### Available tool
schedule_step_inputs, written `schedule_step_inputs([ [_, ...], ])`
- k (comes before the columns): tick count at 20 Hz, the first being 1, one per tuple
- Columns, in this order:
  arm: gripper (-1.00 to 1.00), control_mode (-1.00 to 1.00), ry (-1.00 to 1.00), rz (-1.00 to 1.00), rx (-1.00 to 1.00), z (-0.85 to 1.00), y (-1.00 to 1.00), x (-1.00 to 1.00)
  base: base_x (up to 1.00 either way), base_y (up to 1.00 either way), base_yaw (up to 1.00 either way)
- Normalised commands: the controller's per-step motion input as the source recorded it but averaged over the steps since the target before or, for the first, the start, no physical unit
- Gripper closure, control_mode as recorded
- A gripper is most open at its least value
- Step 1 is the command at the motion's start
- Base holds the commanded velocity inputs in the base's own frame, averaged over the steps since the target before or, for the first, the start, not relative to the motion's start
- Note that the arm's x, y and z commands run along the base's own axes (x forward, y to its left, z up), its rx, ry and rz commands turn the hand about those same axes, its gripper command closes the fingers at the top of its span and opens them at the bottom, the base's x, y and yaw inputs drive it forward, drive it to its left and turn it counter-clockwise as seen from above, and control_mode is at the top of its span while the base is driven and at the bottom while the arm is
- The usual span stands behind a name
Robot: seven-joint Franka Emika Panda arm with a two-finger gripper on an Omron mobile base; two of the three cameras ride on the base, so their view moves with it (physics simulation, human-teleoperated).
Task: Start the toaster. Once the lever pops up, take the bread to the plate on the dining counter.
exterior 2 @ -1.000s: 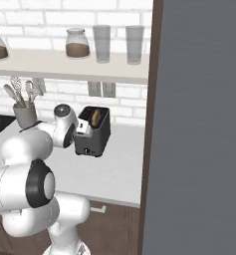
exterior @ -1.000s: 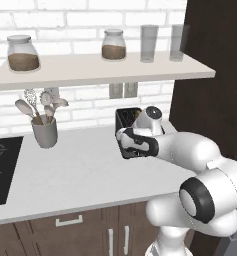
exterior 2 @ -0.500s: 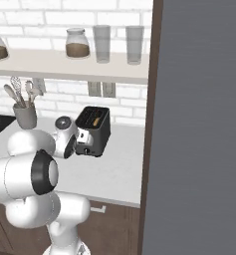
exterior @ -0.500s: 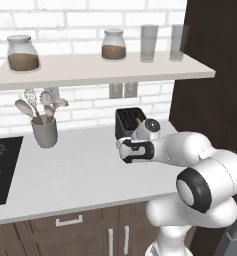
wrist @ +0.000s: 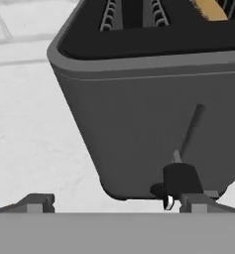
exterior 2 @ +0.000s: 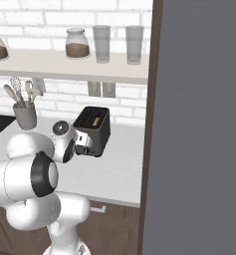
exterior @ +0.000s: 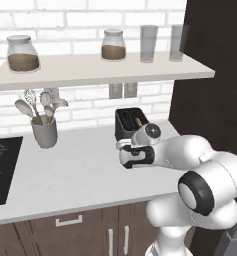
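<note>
The pale bench (exterior: 80,170) carries the toaster (exterior: 130,122) near its back wall, beside the dark tall cabinet (exterior 2: 199,124). The pincer (wrist: 114,202) sits low against the toaster's narrow face, its fingers spread wide apart. The lever (wrist: 182,179) stands at the bottom of its slot, just above the right fingertip (wrist: 201,202). The bread (wrist: 210,9) sits in one slot, mostly hidden and cut off at the hand view's top edge. The round knob cannot be made out clearly.

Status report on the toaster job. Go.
Gripper open, low at the toaster's narrow face. Lever at slot bottom by one fingertip. Bread in its slot. Nothing in the way.
</note>
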Motion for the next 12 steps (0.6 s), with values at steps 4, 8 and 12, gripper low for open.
schedule_step_inputs([
  [4,-1.0,-1.0,-0.1,0.0,0.17,0.92,0.0,-0.89,0.0,0.0,0.0],
  [8,-1.0,-1.0,-0.02,0.0,0.25,1.0,-0.05,-0.73,0.0,0.0,0.0],
  [12,-1.0,-1.0,0.0,0.0,0.22,1.0,-0.07,-0.34,0.0,0.0,0.0],
])
